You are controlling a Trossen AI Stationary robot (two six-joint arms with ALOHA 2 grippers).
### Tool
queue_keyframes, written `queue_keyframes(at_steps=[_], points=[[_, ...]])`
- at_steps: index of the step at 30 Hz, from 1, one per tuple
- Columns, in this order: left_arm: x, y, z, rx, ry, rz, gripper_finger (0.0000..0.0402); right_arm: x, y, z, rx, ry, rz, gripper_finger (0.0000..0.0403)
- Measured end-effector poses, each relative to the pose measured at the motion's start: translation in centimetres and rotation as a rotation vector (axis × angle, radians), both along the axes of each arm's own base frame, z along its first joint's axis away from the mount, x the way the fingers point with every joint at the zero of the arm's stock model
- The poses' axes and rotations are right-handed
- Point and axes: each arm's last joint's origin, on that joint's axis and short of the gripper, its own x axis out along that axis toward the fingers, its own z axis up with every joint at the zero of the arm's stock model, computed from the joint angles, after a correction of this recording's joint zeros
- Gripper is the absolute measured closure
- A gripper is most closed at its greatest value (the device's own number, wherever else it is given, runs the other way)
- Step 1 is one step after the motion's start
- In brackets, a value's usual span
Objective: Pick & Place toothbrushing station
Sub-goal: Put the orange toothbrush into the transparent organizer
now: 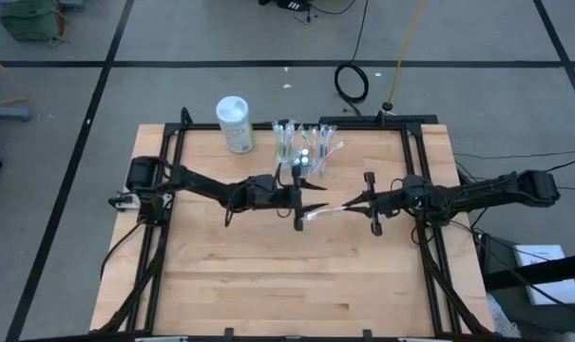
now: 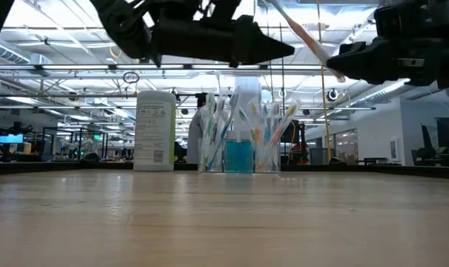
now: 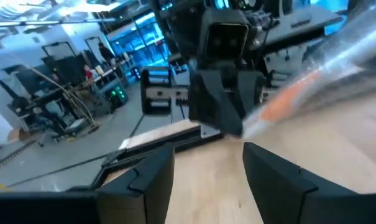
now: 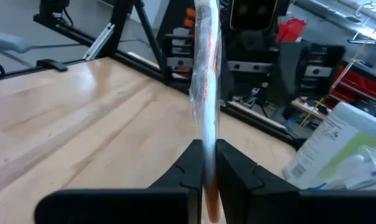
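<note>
A white canister stands at the table's far left, apart from the task items. Just beside it to the right, the clear cup is seen upright near the far edge, already holding many pastel toothbrushes and small white-capped bottles of blue liquid; this portion of the station is judged largely stocked.

The left gripper is held above mid-table, just in front of the cup. Its fingers are seen spread apart with nothing between them, and they point toward the other arm.

One wrapped, orange-handled toothbrush remains outside the cup. It is clamped at its lower end between the closed fingers of the right gripper, held in the air near the table centre, and it extends toward the left gripper, its tip close to that gripper.

As judged, a transfer between the arms, or direct delivery to the cup, is pending. Placement of this brush is not yet done. No other loose brushes are visible on the table.
</note>
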Motion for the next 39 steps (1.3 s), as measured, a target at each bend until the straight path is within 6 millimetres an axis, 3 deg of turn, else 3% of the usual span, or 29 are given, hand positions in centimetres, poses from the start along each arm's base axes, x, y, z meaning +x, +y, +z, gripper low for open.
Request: queue_keyframes(at_steps=[6, 13, 28, 35, 39], points=[[0.8, -0.3, 1.4, 0.012, -0.03, -0.002, 0.0204, 0.0, -0.4, 0.2, -0.004, -0.019, -0.026, 0.0385], [0.7, -0.5, 1.0, 0.019, 0.02, -0.007, 0.0204, -0.1, -0.5, 0.9, 0.001, -0.082, -0.032, 0.0385], [0.6, -2.6, 2.0, 0.056, -0.077, -0.058, 0.0204, 0.0, -0.6, 0.5, 0.012, -0.047, -0.081, 0.0385], [0.5, -2.2, 2.4, 0.037, -0.119, -0.048, 0.0204, 0.0, -0.6, 0.5, 0.012, -0.041, -0.084, 0.0385], [0.6, -1.9, 2.4, 0.008, -0.121, -0.042, 0.0227, 0.0, -0.6, 0.5, 0.012, -0.048, -0.085, 0.0384]])
